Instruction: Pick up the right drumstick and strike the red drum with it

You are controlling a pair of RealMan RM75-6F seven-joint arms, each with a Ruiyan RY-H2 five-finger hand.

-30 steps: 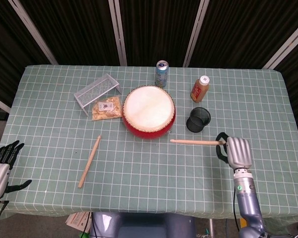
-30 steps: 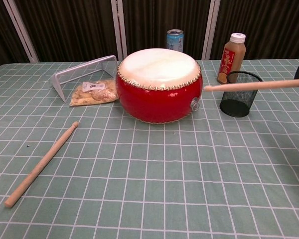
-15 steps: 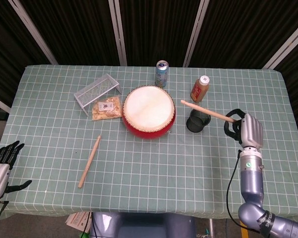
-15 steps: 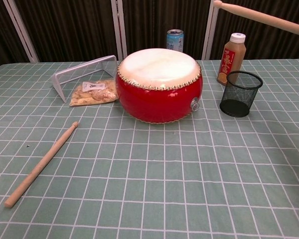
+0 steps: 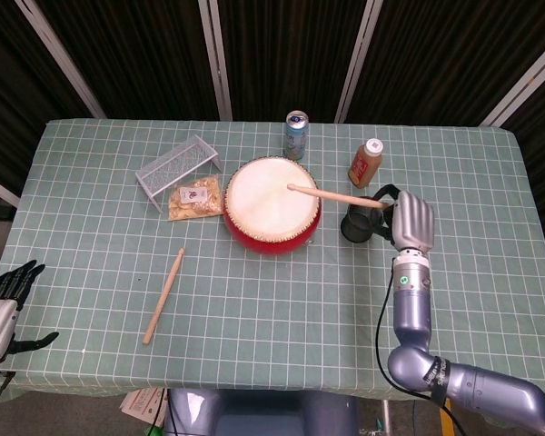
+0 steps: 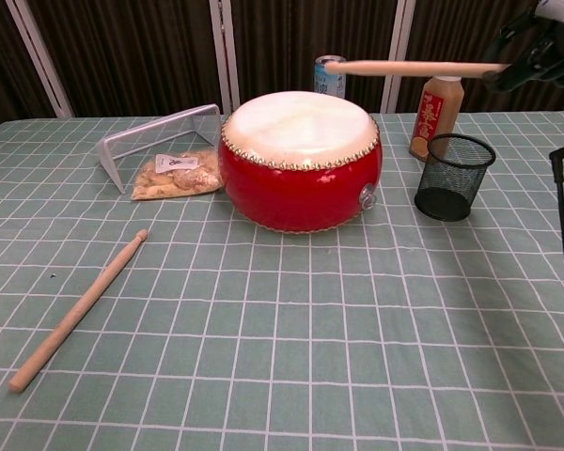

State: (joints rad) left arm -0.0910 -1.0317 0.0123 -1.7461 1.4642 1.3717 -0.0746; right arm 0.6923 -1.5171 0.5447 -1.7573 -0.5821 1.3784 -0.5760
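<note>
Table (image 5: 490,300) with a green checked cloth takes up most of both views. Red drum (image 5: 272,204) sits near the middle, white skin up. Right hand (image 5: 411,221) holds the right drumstick (image 5: 331,193) by its butt end, fingers wrapped around it; in the chest view the stick (image 6: 404,68) hangs roughly level, clearly above the drumhead, tip over the skin but not touching. Left hand (image 5: 4,295) hangs off the near left table edge, fingers spread, holding nothing.

Step in hand, as I read it: pick-up is done, the stick is raised over the drum, strike not yet landed. Next move calls for a downward swing so the tip hits the white skin near the centre, keeping the shaft off the mesh pen cup (image 5: 363,221) just beside the drum (it stands under the shaft, easy to clip).

Other drumstick (image 5: 163,295) lies flat on the cloth, well apart on the left, untouched. Wire rack (image 5: 177,168) and snack bag (image 5: 195,198) sit left of the drum.

Writing: the snack bag carries a small white label with a dark mark, unreadable. Blue can (image 5: 296,134) and the orange-brown bottle (image 5: 365,163) have print on them, too small to read.
</note>
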